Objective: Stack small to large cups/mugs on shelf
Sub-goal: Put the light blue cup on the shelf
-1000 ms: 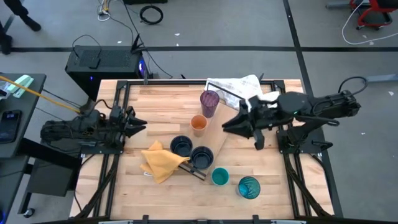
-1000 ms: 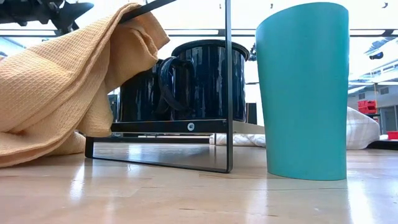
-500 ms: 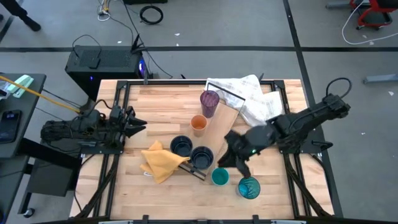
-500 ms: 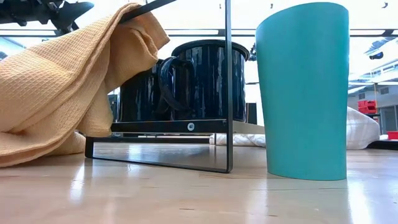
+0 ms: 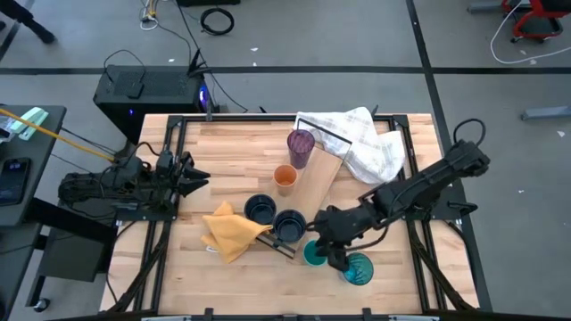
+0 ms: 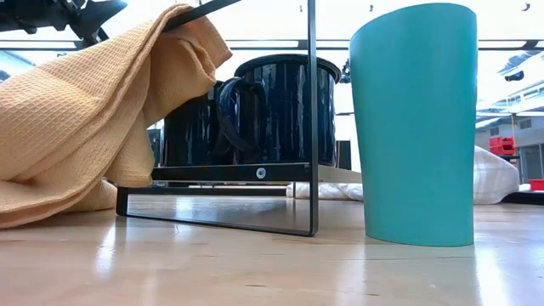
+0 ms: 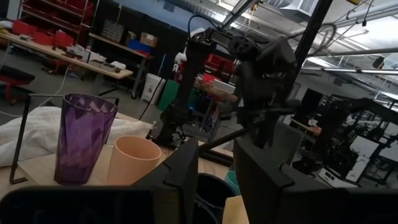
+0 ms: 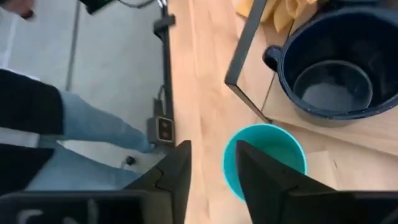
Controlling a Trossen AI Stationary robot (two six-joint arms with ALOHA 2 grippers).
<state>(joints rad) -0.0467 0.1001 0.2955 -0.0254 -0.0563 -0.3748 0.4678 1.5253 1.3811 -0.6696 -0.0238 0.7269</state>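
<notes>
**Right gripper lining up over the small teal cup**

The right gripper (image 5: 332,254) is hanging directly above the small teal cup (image 5: 314,254), which is standing upright on the tabletop (image 5: 393,285) just off the near end of the shelf (image 5: 314,192). In the right wrist view its fingers (image 8: 177,171) are standing apart, one to each side of the cup's near rim (image 8: 264,158), and nothing is being held between them.

Just beyond the gripper, one navy mug (image 8: 333,78) is sitting on the end of the shelf, with the second navy mug (image 5: 260,209) next to it and the yellow cloth (image 5: 232,232) farther out. Just beside the gripper on its other side, the teal-blue patterned tumbler (image 5: 358,268) is standing on the tabletop. The orange cup (image 5: 285,178) and the purple tumbler (image 5: 301,147) are standing farther along the shelf, well away from the gripper.

To do this grasp well, the gripper is probably best lowered straight down with one finger inside the rim and one outside, pinching the wall on the side away from the patterned tumbler so that neighbour is not knocked. The cup looks light and smooth, so a firm, level pinch should keep it from tipping.

The left gripper (image 5: 198,177) is waiting at the left edge of the tabletop, its fingers slightly apart and empty.
</notes>
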